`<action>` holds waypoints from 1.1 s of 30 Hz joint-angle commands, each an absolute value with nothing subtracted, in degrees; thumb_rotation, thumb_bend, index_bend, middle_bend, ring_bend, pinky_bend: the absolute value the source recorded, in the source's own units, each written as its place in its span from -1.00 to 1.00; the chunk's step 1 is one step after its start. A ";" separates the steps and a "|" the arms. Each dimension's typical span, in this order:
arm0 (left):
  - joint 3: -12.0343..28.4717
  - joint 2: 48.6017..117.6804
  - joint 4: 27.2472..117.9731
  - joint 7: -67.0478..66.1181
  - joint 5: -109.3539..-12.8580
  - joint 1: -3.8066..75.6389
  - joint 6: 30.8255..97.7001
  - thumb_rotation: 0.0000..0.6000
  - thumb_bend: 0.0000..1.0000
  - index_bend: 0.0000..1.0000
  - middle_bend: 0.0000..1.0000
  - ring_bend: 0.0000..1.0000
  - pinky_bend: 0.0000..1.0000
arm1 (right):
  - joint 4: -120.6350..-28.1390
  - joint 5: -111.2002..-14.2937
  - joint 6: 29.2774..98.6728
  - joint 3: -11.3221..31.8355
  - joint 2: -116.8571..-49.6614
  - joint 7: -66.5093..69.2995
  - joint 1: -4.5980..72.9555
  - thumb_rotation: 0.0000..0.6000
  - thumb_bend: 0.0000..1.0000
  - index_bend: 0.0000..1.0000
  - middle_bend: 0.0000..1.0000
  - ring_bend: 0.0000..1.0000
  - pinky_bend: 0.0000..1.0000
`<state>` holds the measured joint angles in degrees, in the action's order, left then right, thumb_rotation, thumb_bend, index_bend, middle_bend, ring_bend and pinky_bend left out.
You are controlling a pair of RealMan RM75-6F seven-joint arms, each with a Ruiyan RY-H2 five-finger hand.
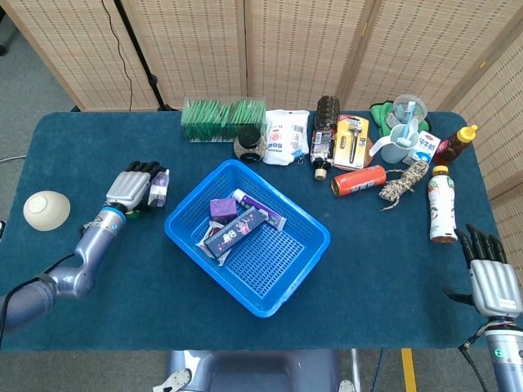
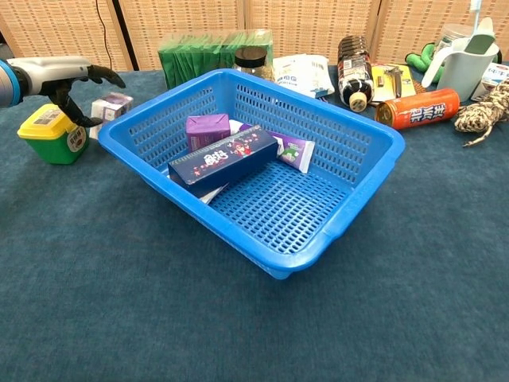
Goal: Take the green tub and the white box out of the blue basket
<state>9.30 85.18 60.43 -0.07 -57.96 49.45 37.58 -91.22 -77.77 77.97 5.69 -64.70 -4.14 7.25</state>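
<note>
The green tub (image 2: pixel 53 133) with a yellow lid stands on the table left of the blue basket (image 2: pixel 318 239); in the head view my left hand mostly hides it. The white box (image 2: pixel 109 107) (image 1: pixel 159 188) rests on the cloth between the tub and the blue basket (image 1: pixel 197 193). My left hand (image 2: pixel 62 76) (image 1: pixel 131 184) hovers over tub and box, fingers apart above the box and thumb close to its left side. My right hand (image 1: pixel 494 278) hovers open at the table's front right corner.
In the basket lie a purple box (image 2: pixel 207 129), a dark blue carton (image 2: pixel 224 157) and a white-purple pack (image 2: pixel 293 150). A white bowl (image 1: pixel 46 210) sits far left. Green packs (image 1: pixel 222 120), a jar (image 1: pixel 248 144), a red can (image 1: pixel 358 180) and bottles line the back.
</note>
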 commanded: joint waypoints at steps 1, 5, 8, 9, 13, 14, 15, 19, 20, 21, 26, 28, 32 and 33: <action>9.55 84.27 61.10 0.95 -59.03 49.20 37.25 1.00 -0.27 -1.00 -1.00 -1.00 -1.00 | -91.19 -77.72 77.86 5.67 -64.74 -4.13 7.30 1.00 -1.00 -1.00 -1.00 -1.00 -1.00; 10.45 83.17 62.25 2.67 -60.39 48.56 38.67 1.00 -0.29 -1.00 -1.00 -1.00 -1.00 | -91.22 -77.77 78.02 5.68 -64.75 -4.21 7.27 1.00 -1.00 -1.00 -1.00 -1.00 -1.00; 11.15 82.00 63.49 3.96 -61.44 47.97 40.15 1.00 -0.31 -1.00 -1.00 -1.00 -1.00 | -91.30 -77.89 78.22 5.67 -64.73 -4.23 7.22 1.00 -1.00 -1.00 -1.00 -1.00 -1.00; 11.47 81.57 63.93 4.42 -61.83 47.74 40.90 1.00 -0.32 -1.00 -1.00 -1.00 -1.00 | -91.33 -77.93 78.24 5.65 -64.73 -4.23 7.21 1.00 -1.00 -1.00 -1.00 -1.00 -1.00; 11.86 76.53 69.19 5.31 -63.88 45.43 44.67 1.00 -0.37 -1.00 -1.00 -1.00 -1.00 | -91.73 -78.46 78.58 5.53 -64.61 -4.23 7.16 1.00 -1.00 -1.00 -1.00 -1.00 -1.00; 10.82 72.68 73.68 3.57 -63.97 43.72 45.76 1.00 -0.38 -1.00 -1.00 -1.00 -1.00 | -91.97 -79.01 79.08 5.47 -64.50 -4.26 7.06 1.00 -1.00 -1.00 -1.00 -1.00 -1.00; 10.09 68.91 78.95 1.76 -63.28 42.11 46.85 1.00 -0.39 -1.00 -1.00 -1.00 -1.00 | -92.12 -79.46 79.50 5.40 -64.42 -4.29 6.96 1.00 -1.00 -1.00 -1.00 -1.00 -1.00; 8.28 61.56 90.80 -1.90 -62.19 36.69 53.42 1.00 -0.41 -1.00 -1.00 -1.00 -1.00 | -92.20 -80.72 80.83 5.25 -64.45 -4.71 6.69 1.00 -1.00 -1.00 -1.00 -1.00 -1.00; 7.21 59.49 94.24 -2.42 -62.59 34.18 56.34 1.00 -0.41 -1.00 -1.00 -1.00 -1.00 | -92.21 -81.05 81.35 5.25 -64.58 -5.00 6.58 1.00 -1.00 -1.00 -1.00 -1.00 -1.00; 6.22 58.04 96.69 -2.71 -63.37 32.17 58.69 1.00 -0.41 -1.00 -1.00 -1.00 -1.00 | -92.23 -81.29 81.71 5.22 -64.71 -5.15 6.49 1.00 -1.00 -1.00 -1.00 -1.00 -1.00; 0.99 54.92 101.95 -3.70 -69.47 22.72 69.93 1.00 -0.41 -1.00 -1.00 -1.00 -1.00 | -92.30 -82.62 83.22 5.13 -65.05 -5.13 6.14 1.00 -1.00 -1.00 -1.00 -1.00 -1.00; -1.06 54.78 102.33 -3.30 -71.85 19.31 73.36 1.00 -0.41 -1.00 -1.00 -1.00 -1.00 | -92.32 -83.09 84.15 5.24 -65.11 -4.86 5.88 1.00 -1.00 -1.00 -1.00 -1.00 -1.00; -3.22 55.09 102.49 -3.03 -74.12 14.73 77.76 1.00 -0.41 -1.00 -1.00 -1.00 -1.00 | -92.31 -83.27 84.94 5.44 -64.98 -4.22 5.56 1.00 -1.00 -1.00 -1.00 -1.00 -1.00; -3.62 55.47 102.54 -2.57 -74.59 13.41 79.07 1.00 -0.41 -1.00 -1.00 -1.00 -1.00 | -92.35 -83.30 85.18 5.51 -64.86 -4.07 5.46 1.00 -1.00 -1.00 -1.00 -1.00 -1.00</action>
<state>-1.85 55.72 101.71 -2.68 -72.98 16.09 76.39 -92.32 -83.25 85.03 5.45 -64.95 -4.19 5.55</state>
